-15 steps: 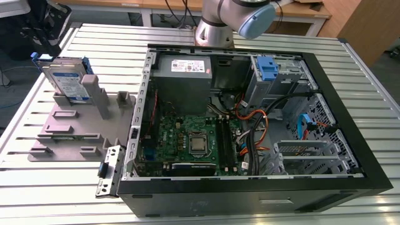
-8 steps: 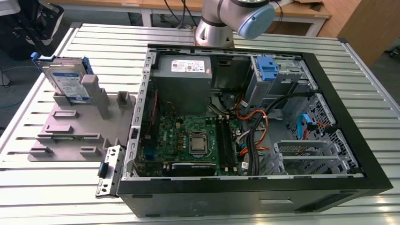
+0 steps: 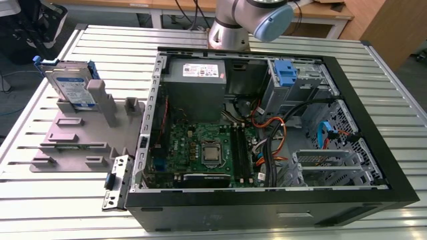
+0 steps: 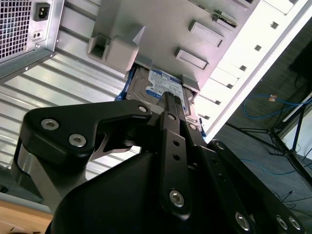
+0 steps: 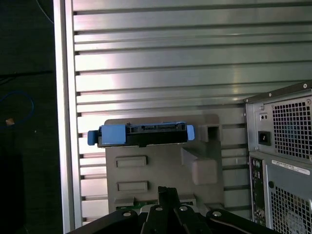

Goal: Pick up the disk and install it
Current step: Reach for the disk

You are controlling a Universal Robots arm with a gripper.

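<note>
Disk (image 3: 70, 85): stands on edge in a slot of the grey holder (image 3: 73, 132), with the white-and-blue label facing the exterior camera and blue rails along its edges.
Holder: rests on the slatted metal table (image 3: 40, 200), just beside the open computer case (image 3: 373, 130), on the exterior view's left.
Gripper (image 5: 167, 191): clenched, tips pressed together, grasping nothing.
Gripper position: hangs close above the disk and lined up with it in both wrist views.
Disk from the wrist: appears edge-on in the first wrist view, label side up in the second wrist view.
Arm (image 3: 250, 17): rises at the table's far edge, behind the case.
Case interior: holds a grey power supply box (image 3: 197, 87), a green motherboard (image 3: 200, 145), a bare blue bracket (image 3: 285, 73) and loose cables.
</note>
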